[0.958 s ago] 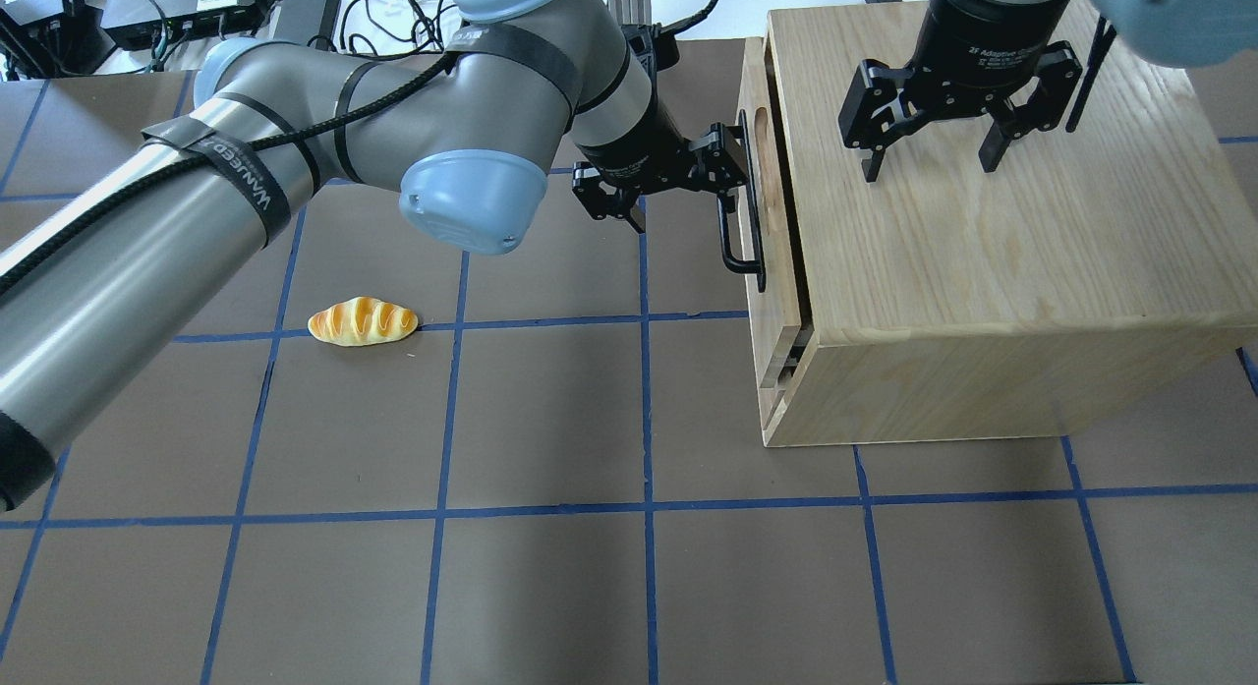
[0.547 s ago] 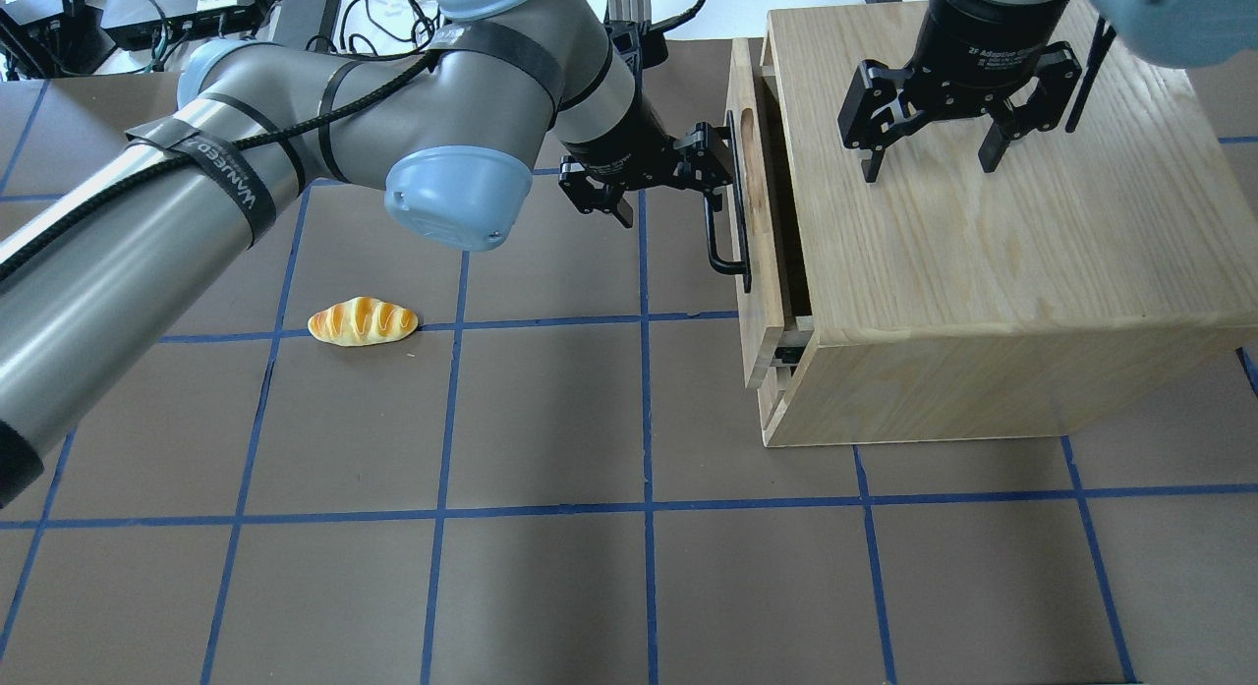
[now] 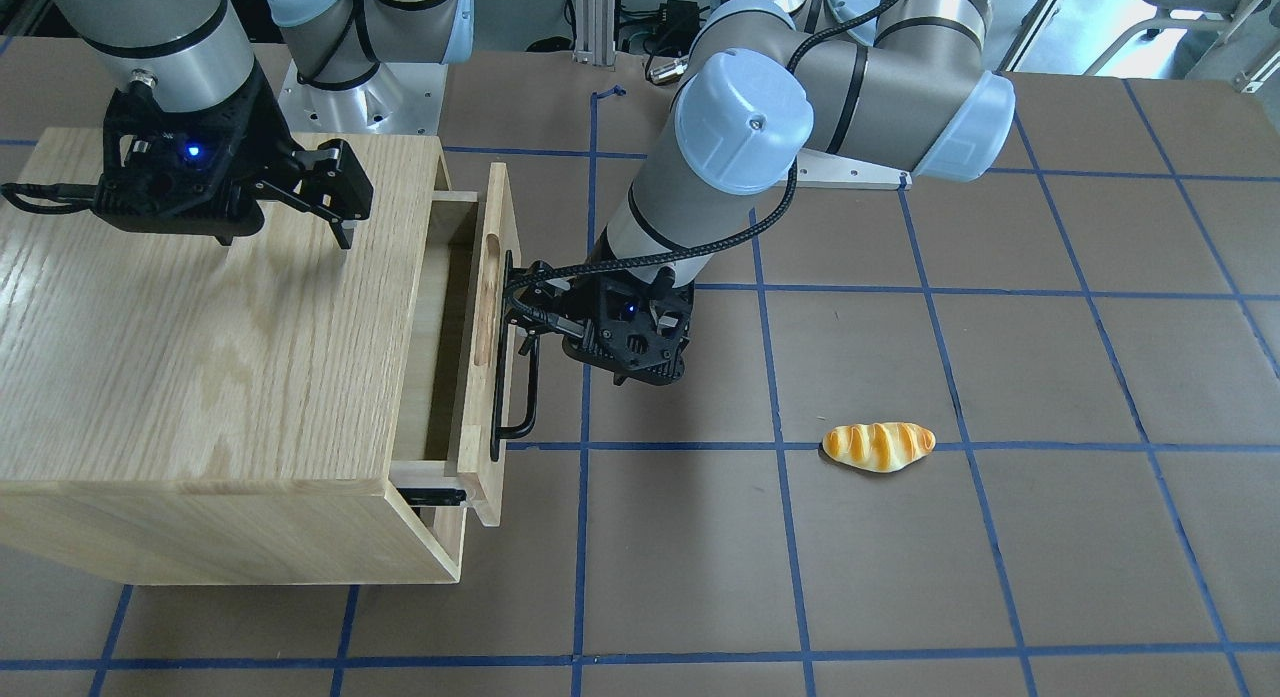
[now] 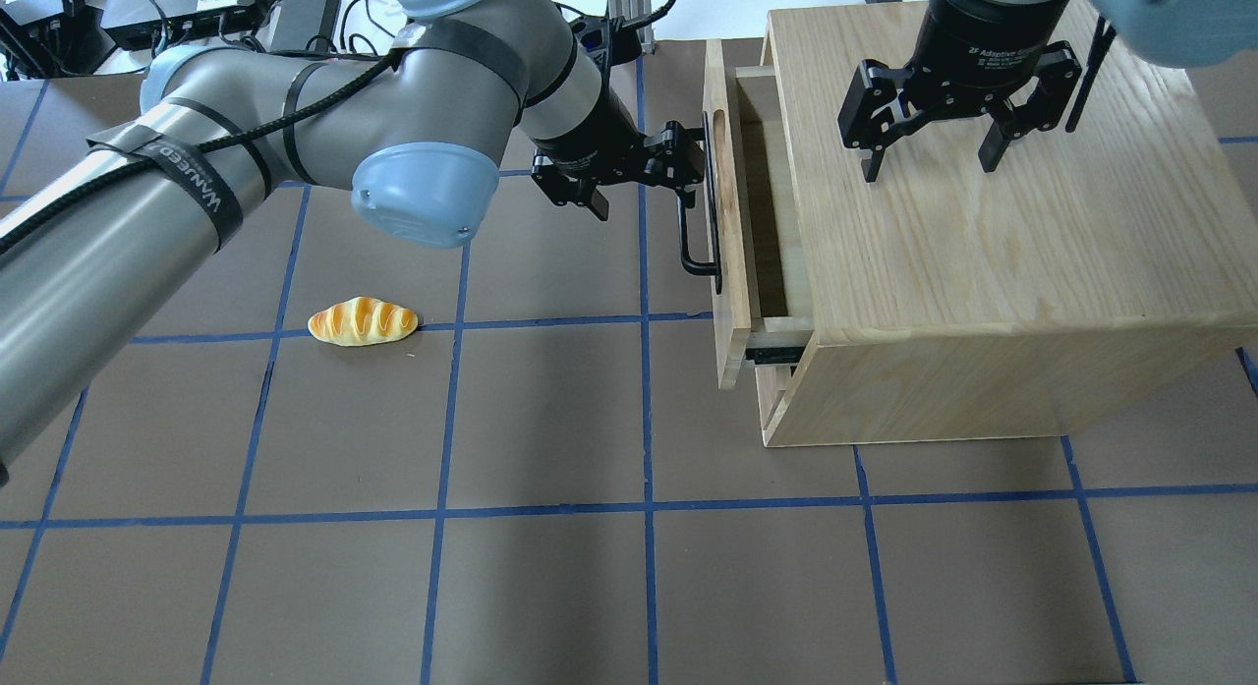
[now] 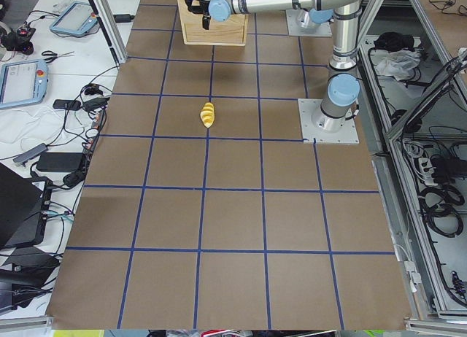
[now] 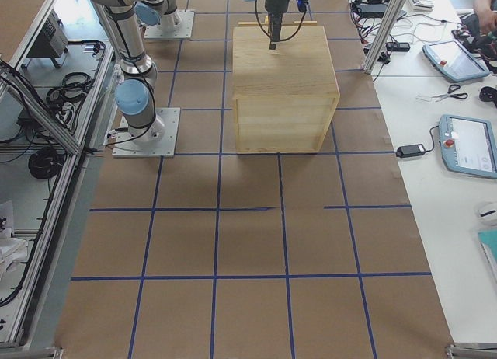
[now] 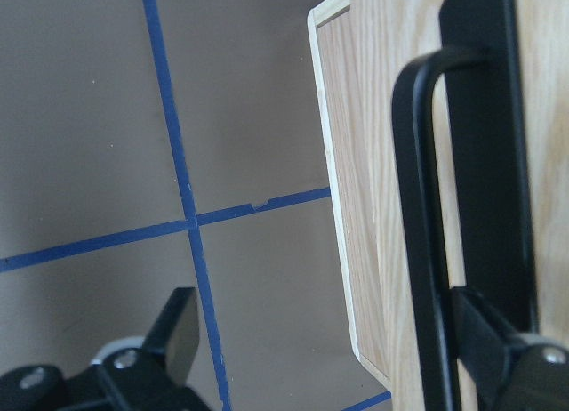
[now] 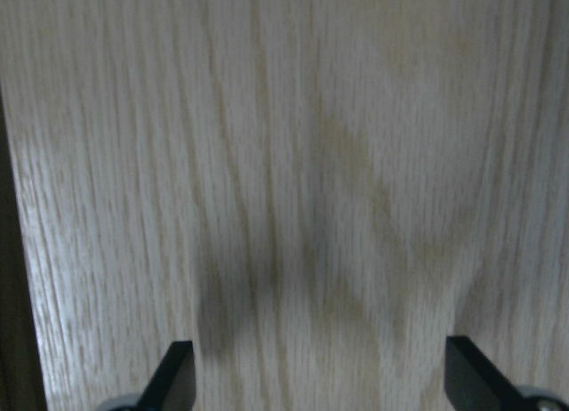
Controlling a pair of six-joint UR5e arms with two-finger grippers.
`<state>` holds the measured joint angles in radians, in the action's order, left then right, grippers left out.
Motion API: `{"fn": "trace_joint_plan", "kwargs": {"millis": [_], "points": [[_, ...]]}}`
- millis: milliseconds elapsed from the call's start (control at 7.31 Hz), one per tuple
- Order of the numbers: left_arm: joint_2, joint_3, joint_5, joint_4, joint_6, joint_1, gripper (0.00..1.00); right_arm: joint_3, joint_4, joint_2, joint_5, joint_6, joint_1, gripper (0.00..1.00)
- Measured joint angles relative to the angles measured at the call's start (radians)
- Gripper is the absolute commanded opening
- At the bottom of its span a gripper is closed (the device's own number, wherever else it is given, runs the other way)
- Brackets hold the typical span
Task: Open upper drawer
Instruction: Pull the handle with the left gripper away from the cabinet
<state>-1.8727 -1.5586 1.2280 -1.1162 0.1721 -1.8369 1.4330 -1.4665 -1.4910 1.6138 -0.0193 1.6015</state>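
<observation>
Where the left tool (image 4: 646,179) meets the black handle (image 4: 684,238), we see its fingers spread wide: one hooks behind the bar, the other hangs free over the counter (image 4: 550,567). The upper drawer (image 4: 732,272) stands partly out of the oak cabinet (image 4: 983,272), its interior showing. The right tool (image 4: 930,169) hangs over the cabinet top, fingers apart, gripping nothing. A bread roll (image 4: 363,321) lies on the counter, well apart.
</observation>
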Motion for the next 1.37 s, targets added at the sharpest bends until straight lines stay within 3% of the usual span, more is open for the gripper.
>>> {"fn": "trace_joint_plan", "kwargs": {"millis": [1368], "points": [[0.060, -0.063, 0.005, -0.003, -0.086, 0.043, 1.00, 0.000, 0.000, 0.000, 0.000, 0.000, 0.000, 1.00]]}}
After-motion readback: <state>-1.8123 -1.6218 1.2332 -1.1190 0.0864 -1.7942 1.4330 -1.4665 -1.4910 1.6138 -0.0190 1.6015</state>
